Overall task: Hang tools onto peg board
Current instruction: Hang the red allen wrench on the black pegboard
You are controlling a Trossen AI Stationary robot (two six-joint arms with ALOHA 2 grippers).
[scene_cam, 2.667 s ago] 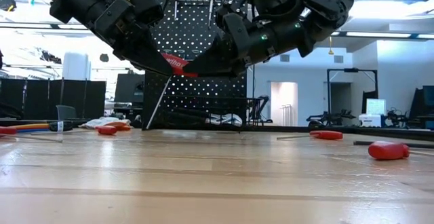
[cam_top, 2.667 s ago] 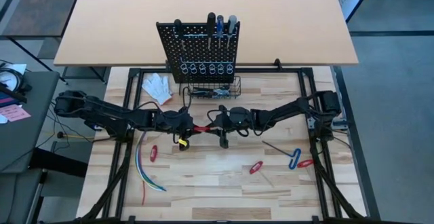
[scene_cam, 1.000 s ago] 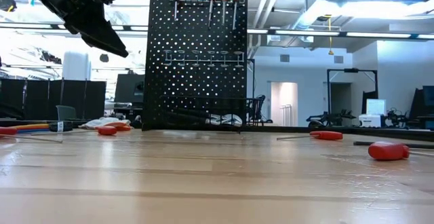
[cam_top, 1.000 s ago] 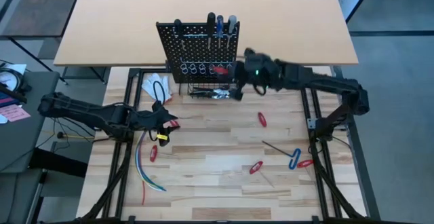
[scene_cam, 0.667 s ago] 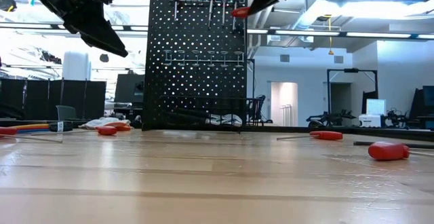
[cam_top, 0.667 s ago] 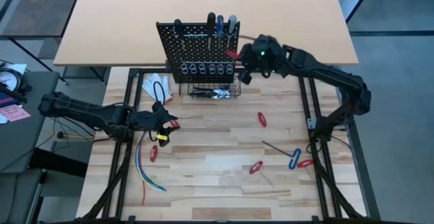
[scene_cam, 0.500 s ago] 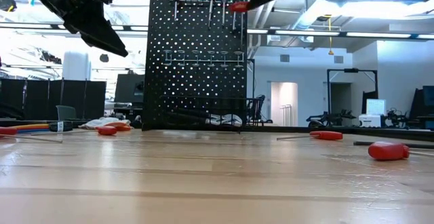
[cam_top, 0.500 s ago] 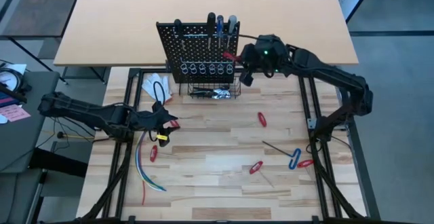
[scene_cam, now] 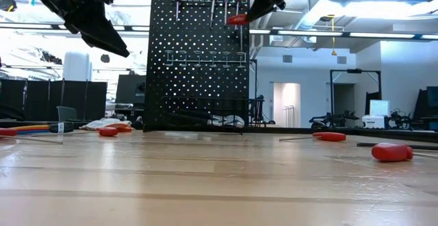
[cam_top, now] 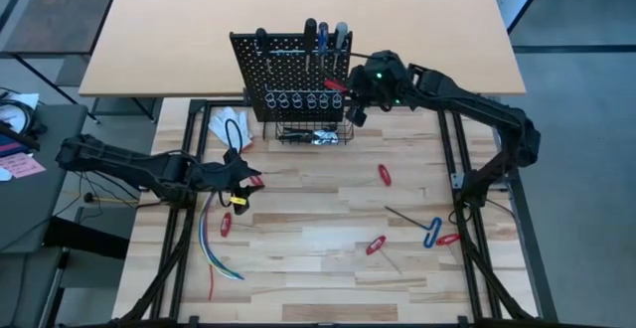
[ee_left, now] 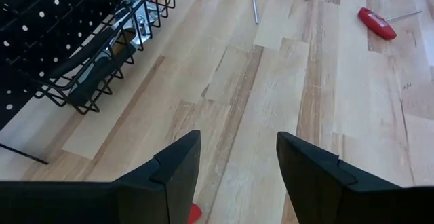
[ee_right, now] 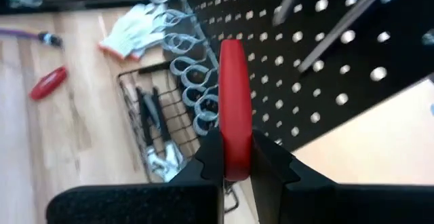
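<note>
High view: the black perforated peg board (cam_top: pixel 288 75) stands upright at the wooden table's (cam_top: pixel 318 258) far edge, screwdrivers hanging along its top. Beside its metal rings, the right gripper (cam_top: pixel 350 87) is clamped on a red-handled screwdriver (ee_right: pixel 232 95). Well away from the board, the left gripper (ee_left: pixel 237 166) hovers with jaws apart, empty.
</note>
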